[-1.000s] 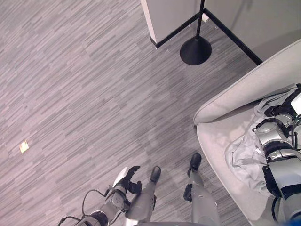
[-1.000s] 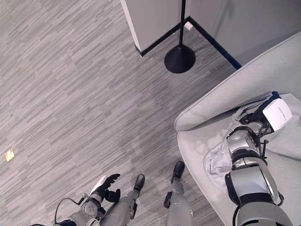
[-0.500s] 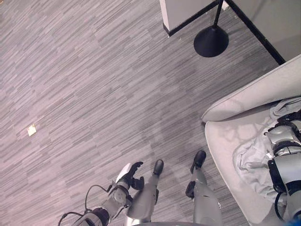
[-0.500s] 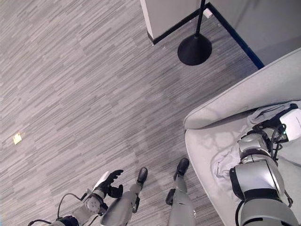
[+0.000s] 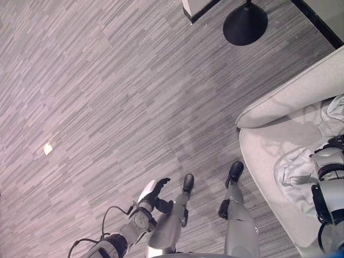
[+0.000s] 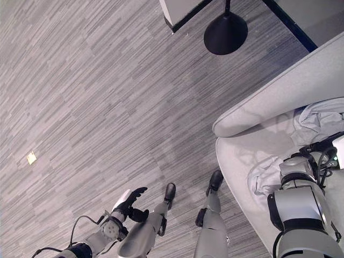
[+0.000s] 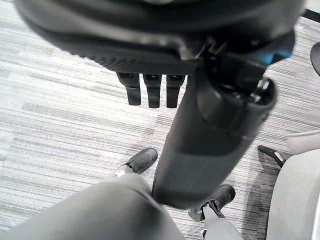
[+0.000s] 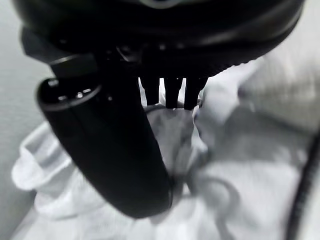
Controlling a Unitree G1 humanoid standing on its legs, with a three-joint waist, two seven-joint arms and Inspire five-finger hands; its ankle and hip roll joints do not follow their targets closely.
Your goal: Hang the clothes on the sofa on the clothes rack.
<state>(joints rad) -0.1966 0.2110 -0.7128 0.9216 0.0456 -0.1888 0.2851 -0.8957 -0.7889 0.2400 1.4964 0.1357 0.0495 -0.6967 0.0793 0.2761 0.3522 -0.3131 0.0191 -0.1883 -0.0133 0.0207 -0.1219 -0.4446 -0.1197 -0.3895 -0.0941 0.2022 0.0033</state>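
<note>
Your crumpled white garment (image 6: 279, 169) lies on the seat of the light grey fabric sofa (image 6: 269, 99), at the right of the head views. It's bunched in folds, and its long axis runs from the seat's front edge back toward the backrest. A paler grey-white fold (image 6: 317, 115) sits at the far end against the backrest. You can't tell collar from hem.

Your right hand (image 8: 172, 87) is down on the garment. In its wrist view the fingers (image 8: 172, 95) point at the white folds with the thumb (image 8: 107, 150) alongside, both right at the cloth. You can't tell whether they have pinched it or only touch it. In the head views the right edge partly cuts off the hand.

Your left hand (image 5: 155, 192) hangs low at the left, over the grey striped carpet floor (image 5: 107, 97), well apart from the sofa. Its fingers (image 7: 152, 92) are straight and relaxed, holding nothing.

The black round base of the clothes rack (image 6: 226, 33) stands on the floor at the top, beside a dark-skirted wall corner (image 6: 180, 12), and apart from the sofa's arm. A small yellowish scrap (image 5: 48, 148) lies on the floor far left.
</note>
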